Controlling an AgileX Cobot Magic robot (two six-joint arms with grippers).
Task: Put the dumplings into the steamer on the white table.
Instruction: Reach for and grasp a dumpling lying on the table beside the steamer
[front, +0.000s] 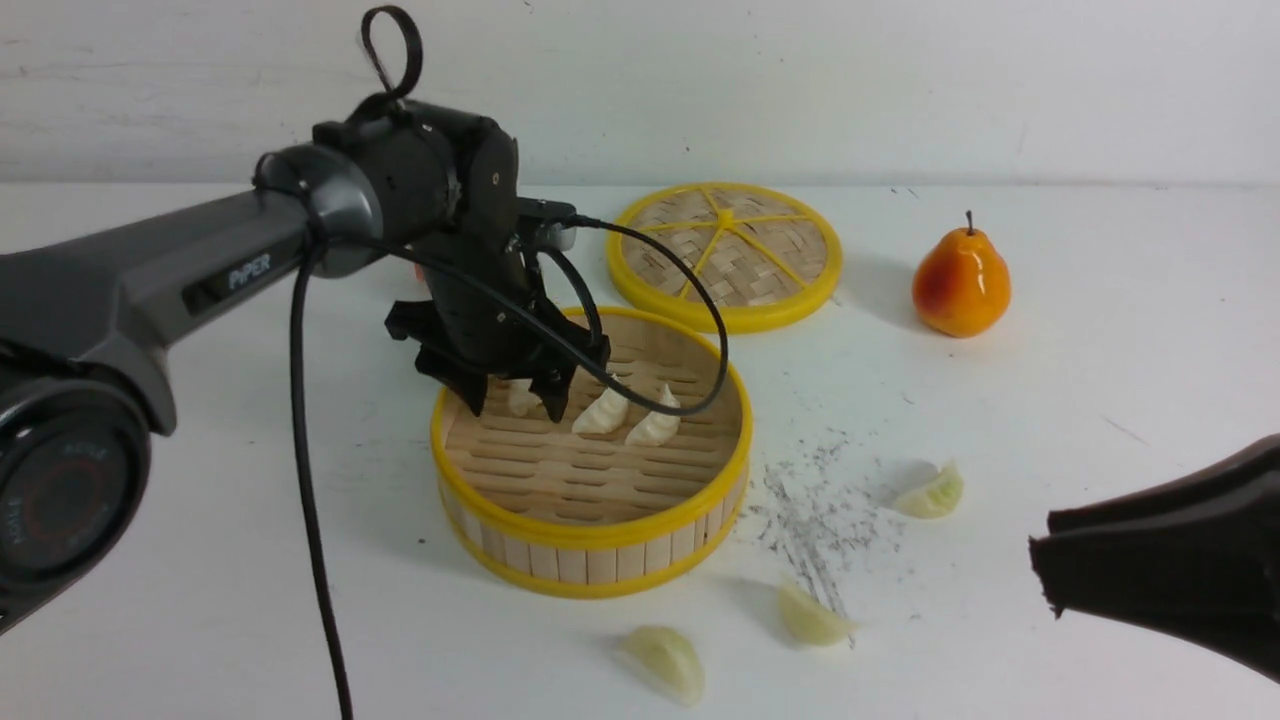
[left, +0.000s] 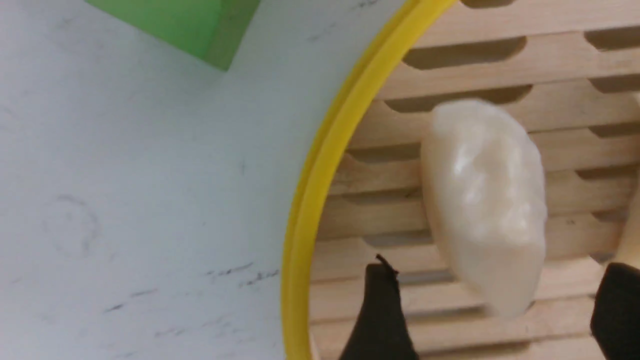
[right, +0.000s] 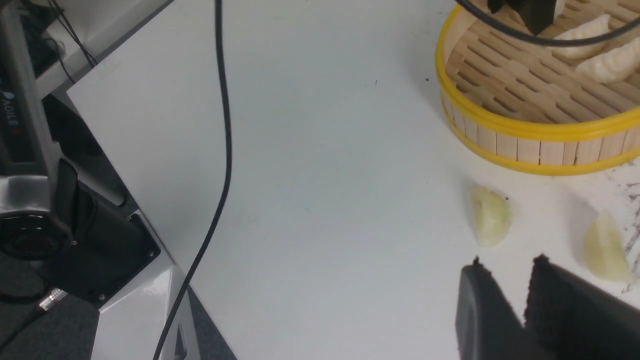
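Observation:
The steamer (front: 590, 530) stands mid-table with three cream-white dumplings on its slatted floor (front: 520, 397) (front: 603, 412) (front: 655, 425). My left gripper (front: 515, 402) hangs inside the steamer, open, its fingers either side of the leftmost dumpling (left: 482, 210), which lies free on the slats beside the yellow rim (left: 310, 200). Three pale green dumplings lie on the white table (front: 150, 600): (front: 932, 493), (front: 810, 617), (front: 668, 660). My right gripper (right: 507, 262) hovers high at the right, narrowly open and empty, near two green dumplings (right: 490, 215) (right: 606, 247).
The woven lid (front: 725, 255) lies flat behind the steamer, with an orange pear (front: 960, 282) to its right. A green block (left: 185, 25) sits just outside the steamer's far-left rim. The left arm's black cable (front: 310, 520) hangs to the table's front edge.

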